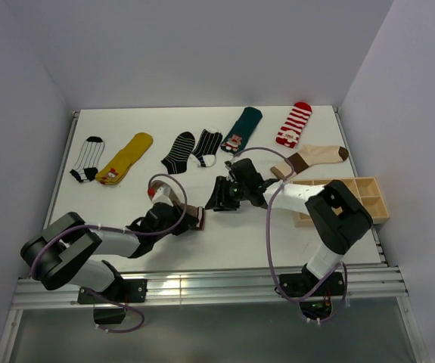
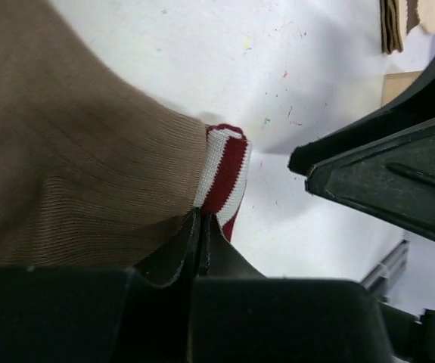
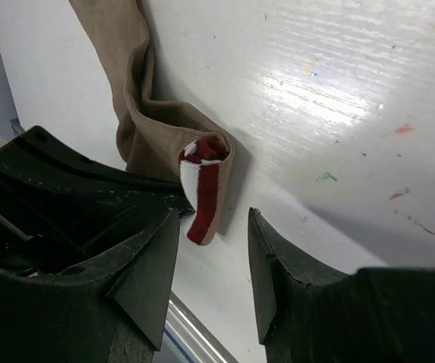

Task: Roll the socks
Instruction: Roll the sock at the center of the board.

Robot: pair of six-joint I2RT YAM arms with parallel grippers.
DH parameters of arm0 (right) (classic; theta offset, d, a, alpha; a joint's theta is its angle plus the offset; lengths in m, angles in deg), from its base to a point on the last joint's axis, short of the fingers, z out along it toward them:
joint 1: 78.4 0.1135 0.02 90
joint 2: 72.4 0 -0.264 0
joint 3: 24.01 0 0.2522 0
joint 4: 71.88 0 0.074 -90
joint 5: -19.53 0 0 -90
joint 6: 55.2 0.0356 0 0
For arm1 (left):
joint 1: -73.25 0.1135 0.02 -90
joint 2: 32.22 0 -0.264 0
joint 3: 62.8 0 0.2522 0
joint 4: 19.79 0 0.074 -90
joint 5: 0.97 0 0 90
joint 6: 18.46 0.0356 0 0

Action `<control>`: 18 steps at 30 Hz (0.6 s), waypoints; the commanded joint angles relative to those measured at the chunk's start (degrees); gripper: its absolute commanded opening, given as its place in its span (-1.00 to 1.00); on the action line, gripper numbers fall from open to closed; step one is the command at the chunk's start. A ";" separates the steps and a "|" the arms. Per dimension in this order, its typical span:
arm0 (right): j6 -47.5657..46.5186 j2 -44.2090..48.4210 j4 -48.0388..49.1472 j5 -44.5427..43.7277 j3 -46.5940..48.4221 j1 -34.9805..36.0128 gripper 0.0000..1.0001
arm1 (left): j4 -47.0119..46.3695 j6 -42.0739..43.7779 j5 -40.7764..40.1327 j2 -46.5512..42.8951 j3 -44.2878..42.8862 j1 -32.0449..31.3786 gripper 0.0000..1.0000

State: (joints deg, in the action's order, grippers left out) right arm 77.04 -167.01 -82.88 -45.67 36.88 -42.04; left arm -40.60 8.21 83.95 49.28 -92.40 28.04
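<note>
In the left wrist view, the left gripper (image 2: 200, 233) is clamped shut on the brown sock (image 2: 73, 151), pinching it just beside the red-and-white cuff (image 2: 225, 168).

In the right wrist view, the right gripper (image 3: 213, 281) stands partly spread and empty. The folded cuff end lies just beyond its gap, not touching.

In the top view, both tools meet over the middle of the table (image 1: 262, 238). The other socks (image 1: 179, 151) lie in a row at the far side, some close together.

The knit looks light, limp and stretchy. It will likely sag and unroll unless pinched through both layers at the fold.
</note>
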 commanded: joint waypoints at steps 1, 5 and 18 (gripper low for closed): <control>1.26 -2.33 5.23 3.15 0.76 1.34 -0.03 | -1.46 -4.25 5.77 1.21 4.14 2.57 -0.99; 3.02 -5.58 7.08 3.15 0.85 2.14 -0.03 | -4.19 -5.05 7.80 3.05 5.29 4.43 -0.99; 6.10 -11.39 12.35 4.03 -0.20 3.28 -0.31 | -6.13 -4.35 11.15 7.54 4.15 6.71 -0.99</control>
State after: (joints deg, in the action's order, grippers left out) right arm 82.13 -176.95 -72.82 -40.82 36.90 -39.35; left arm -52.16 2.71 94.81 54.89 -88.93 34.47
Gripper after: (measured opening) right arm 0.375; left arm 0.019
